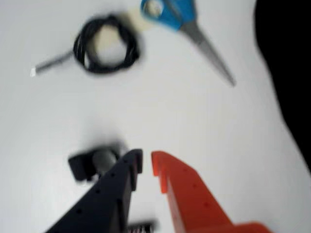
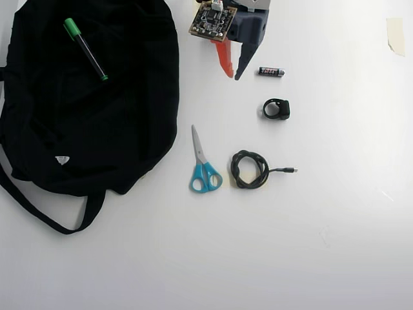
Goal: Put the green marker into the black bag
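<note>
Up at the top of the overhead view, near the arm's base: the gripper [image 2: 232, 72], one orange finger and one dark finger, with only a narrow gap between them and holding nothing. Same in the wrist view: gripper [image 1: 146, 162] just a little apart, empty, low over the white table [image 2: 335, 213]. Over at the top left, well apart from the gripper: the green marker [image 2: 84, 49], lying slanted on top of the black bag [image 2: 116, 123], green cap toward the upper left. Hard to tell whether lying inside the bag's mouth or only on the cloth. If only on the cloth, probably best done like this: swing across to the bag, spread the fingers wider first, come down over the middle of the black barrel, turn the wrist to cross the pen and not run along it, squeeze softly, lift a little, then let go over the bag's opening. Go slow on the floppy cloth, likely to bunch up and get pinched with the pen. Stay clear of the small battery [image 2: 271, 72] just beside the fingers, the little black clip [image 2: 277, 109] below it, the blue scissors [image 2: 203, 166] and the coiled cable [image 2: 249, 169]. As for writing: a small white triangle logo [image 2: 62, 159] on the bag, no words to read; a label on the battery, too tiny to read; nothing readable in the blurry wrist view.
</note>
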